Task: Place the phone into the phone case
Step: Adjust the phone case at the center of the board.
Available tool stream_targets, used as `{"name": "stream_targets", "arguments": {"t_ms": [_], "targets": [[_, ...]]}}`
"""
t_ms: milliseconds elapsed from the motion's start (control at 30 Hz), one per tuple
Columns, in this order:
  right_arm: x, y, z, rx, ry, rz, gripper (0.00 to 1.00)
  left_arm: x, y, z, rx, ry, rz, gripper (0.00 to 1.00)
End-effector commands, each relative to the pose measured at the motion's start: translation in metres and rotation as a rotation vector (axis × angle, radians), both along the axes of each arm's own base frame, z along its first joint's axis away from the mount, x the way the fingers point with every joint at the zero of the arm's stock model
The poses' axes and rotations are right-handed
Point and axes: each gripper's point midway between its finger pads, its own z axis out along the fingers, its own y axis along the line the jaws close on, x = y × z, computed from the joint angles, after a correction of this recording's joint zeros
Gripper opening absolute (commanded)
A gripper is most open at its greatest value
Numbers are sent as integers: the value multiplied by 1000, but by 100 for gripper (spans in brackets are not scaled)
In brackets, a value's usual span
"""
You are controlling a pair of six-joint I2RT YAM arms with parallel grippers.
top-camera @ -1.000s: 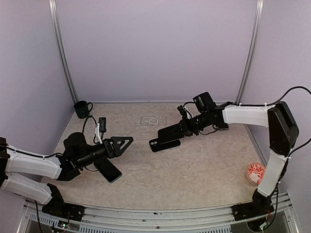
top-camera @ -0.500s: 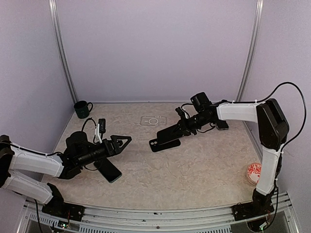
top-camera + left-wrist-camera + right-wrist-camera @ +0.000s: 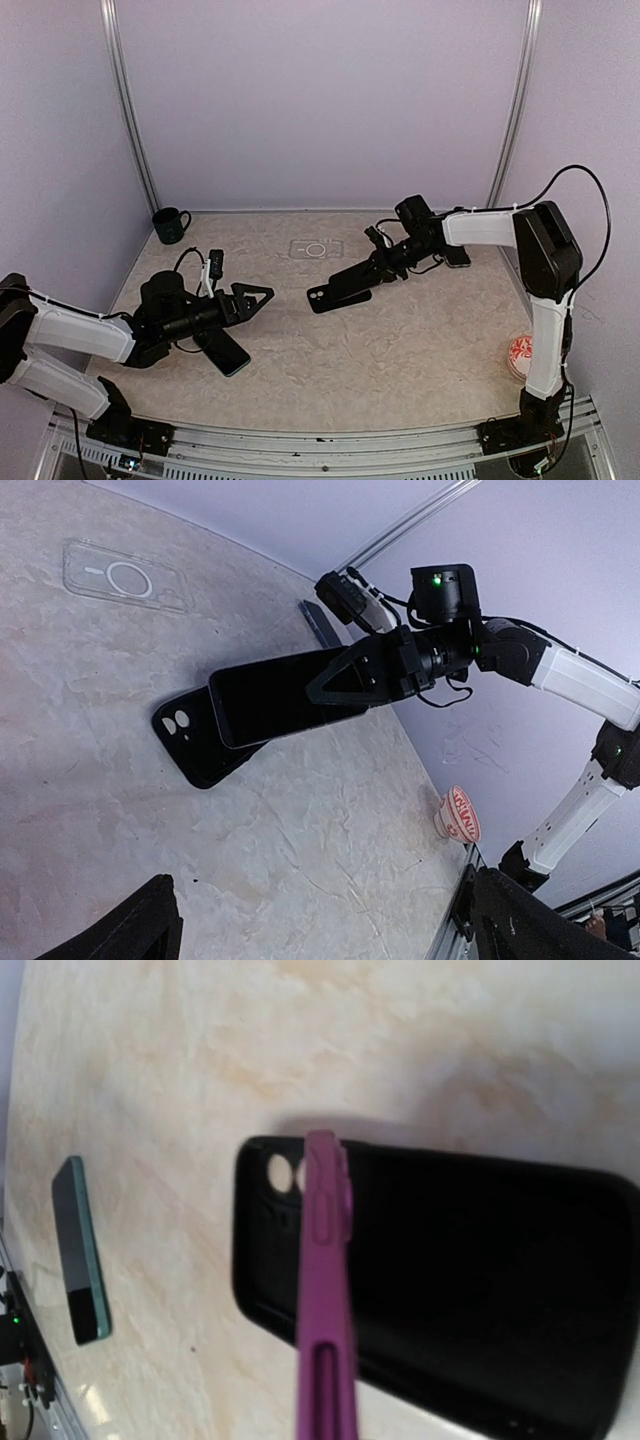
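My right gripper [image 3: 383, 263] is shut on the phone [image 3: 352, 277], which has a purple edge [image 3: 325, 1290] and a dark screen [image 3: 290, 695]. It holds the phone tilted, low over the black phone case [image 3: 322, 298], and the phone covers most of it. The case lies flat with its camera holes [image 3: 283, 1172] showing. In the left wrist view the case [image 3: 190, 748] sticks out from under the phone's lower end. My left gripper [image 3: 256, 298] stands open and empty to the left of the case, its fingertips [image 3: 135, 930] well above the table.
A clear case [image 3: 315, 249] lies behind the black one. A teal phone [image 3: 226, 351] lies under my left arm. A dark green mug [image 3: 170, 225] stands at the back left, a red-and-white cup [image 3: 525, 357] at the front right, and another flat device [image 3: 456, 259] lies by the right wrist.
The right arm's elbow has swung left while the phone stayed over the black case. The left gripper edged slightly downwards, still open.
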Motion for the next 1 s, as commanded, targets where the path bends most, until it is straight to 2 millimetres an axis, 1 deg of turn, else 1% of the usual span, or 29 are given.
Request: {"name": "stream_targets", "arguments": {"t_ms": [0, 167, 400, 667, 833, 967], "targets": [[1, 0, 2, 34, 2, 37, 0, 3, -4, 12, -31, -26, -11, 99], [-8, -3, -6, 42, 29, 39, 0, 3, -4, 12, -37, -21, -12, 99], [-20, -6, -3, 74, 58, 8, 0, 3, -1, 13, -38, -30, 1, 99], [-36, -9, 5, 102, 60, -20, 0, 8, -11, 12, -46, -22, -23, 99], [-46, -4, 14, 108, 48, -12, 0, 9, -14, 8, -59, -5, -31, 99], [-55, 2, 18, 105, 42, -1, 0, 8, -15, 4, -63, 6, -40, 99]]}}
